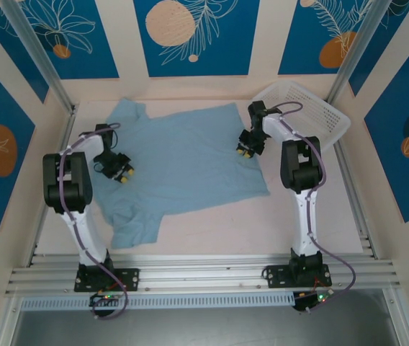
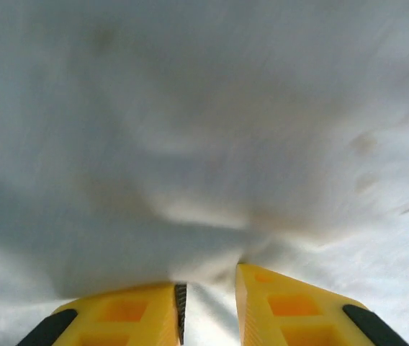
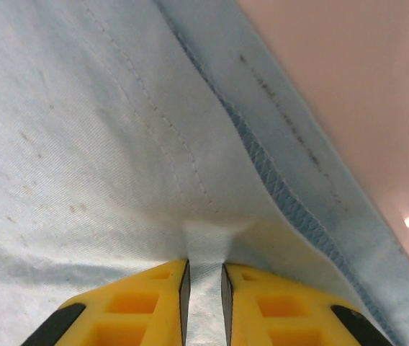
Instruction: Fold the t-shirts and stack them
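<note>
Left gripper (image 2: 208, 277) part open over bunched t-shirt (image 1: 183, 162) | right gripper (image 3: 204, 268) nipped on fold beside hem (image 3: 276, 180) | t-shirt spread on table (image 1: 212, 223) | basket (image 1: 320, 115) far right

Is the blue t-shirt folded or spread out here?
Spread out: the t-shirt lies flat across the table, both sleeves sticking out, no fold made.
</note>
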### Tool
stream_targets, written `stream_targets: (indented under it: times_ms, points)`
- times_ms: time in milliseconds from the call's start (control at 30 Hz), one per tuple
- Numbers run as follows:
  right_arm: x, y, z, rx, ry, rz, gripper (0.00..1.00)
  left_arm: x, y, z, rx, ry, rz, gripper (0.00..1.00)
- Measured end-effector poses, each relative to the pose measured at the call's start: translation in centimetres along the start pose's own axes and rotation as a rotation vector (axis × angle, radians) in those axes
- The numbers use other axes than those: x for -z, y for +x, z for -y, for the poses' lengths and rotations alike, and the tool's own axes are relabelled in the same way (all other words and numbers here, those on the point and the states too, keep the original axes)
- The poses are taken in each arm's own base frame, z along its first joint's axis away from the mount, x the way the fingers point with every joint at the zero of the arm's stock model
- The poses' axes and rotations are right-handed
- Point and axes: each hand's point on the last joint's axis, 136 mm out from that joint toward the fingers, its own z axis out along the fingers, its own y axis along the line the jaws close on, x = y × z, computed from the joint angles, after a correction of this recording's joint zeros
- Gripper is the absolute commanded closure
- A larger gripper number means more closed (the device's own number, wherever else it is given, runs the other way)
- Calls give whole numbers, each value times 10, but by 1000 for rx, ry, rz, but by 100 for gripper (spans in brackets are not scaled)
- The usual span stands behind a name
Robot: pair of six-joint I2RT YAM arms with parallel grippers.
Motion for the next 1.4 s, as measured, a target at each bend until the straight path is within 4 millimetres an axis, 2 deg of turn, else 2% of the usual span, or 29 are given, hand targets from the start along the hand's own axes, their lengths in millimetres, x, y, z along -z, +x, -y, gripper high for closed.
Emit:
stream_targets:
  times_ms: [200, 267, 333, 467, 567, 667, 733, 767, 833, 933, 1000, 1167, 1267, 1400]
  points:
    - [-3, -21, -15, -8, -28, -10, 78, -4, -38, 34, -57, 21, 17, 72]
    - [-3, -28, -22, 0, -48, -3, 76, -2, -48, 42, -87, 32, 33, 67]
    - [-3, -31, -26, 15, -59, 4, 72, 1, -57, 46, -114, 31, 66, 51]
    - [3, -32, -28, 41, -63, 24, 61, 16, -60, 35, -150, -19, 145, 41]
    - [20, -23, -23, 41, -56, 49, 55, 48, -34, 5, -137, -74, 198, 42]
    - [59, -4, -19, 29, -77, 93, 55, 87, 13, -33, -95, -82, 249, 46]
    - [87, 15, -18, 25, -110, 128, 55, 98, 52, -67, -49, -78, 261, 49]
    - [99, 24, -18, 25, -126, 144, 55, 96, 70, -84, -28, -88, 247, 49]
    - [120, 44, -23, 43, -171, 169, 56, 79, 104, -120, 23, -123, 189, 45]
    - [127, 80, -34, 97, -233, 151, 56, 49, 135, -151, 91, -171, 87, 44]
    - [121, 106, -39, 135, -260, 108, 56, 37, 144, -160, 119, -192, 46, 43]
    - [100, 157, -32, 182, -267, -9, 56, 26, 135, -153, 128, -174, 47, 49]
    - [100, 168, -21, 176, -264, -27, 56, 21, 133, -154, 131, -190, 36, 57]
    - [115, 171, -18, 179, -283, -2, 56, 20, 132, -155, 127, -194, 41, 61]
